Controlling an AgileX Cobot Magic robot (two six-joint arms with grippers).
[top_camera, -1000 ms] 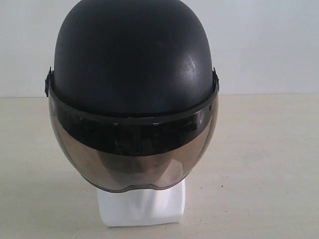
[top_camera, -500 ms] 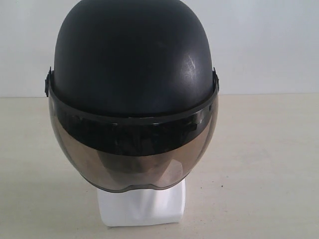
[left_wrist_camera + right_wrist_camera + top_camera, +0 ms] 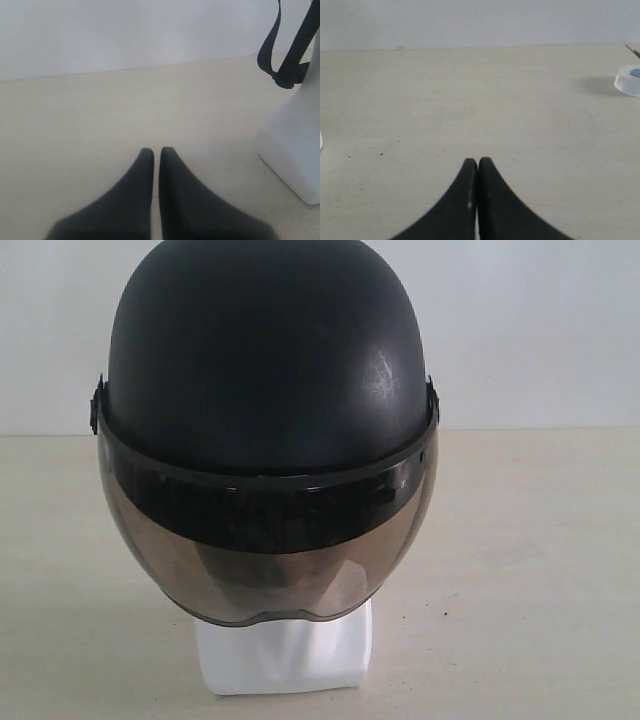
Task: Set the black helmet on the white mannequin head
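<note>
one matte black helmet (image 3: pixel 265 360), smoky visor, caps one white mannequin head (image 3: pixel 285 655); left fingers (image 3: pixel 142 172), right fingers (image 3: pixel 465 187) closed, empty.

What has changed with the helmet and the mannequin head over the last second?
Nothing has visibly changed. The black helmet sits on the white mannequin head with its visor down over the face, just as in the earlier pictures.

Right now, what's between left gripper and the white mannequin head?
Bare table only, per the left wrist view: nothing between the left gripper and the white mannequin head.
</note>
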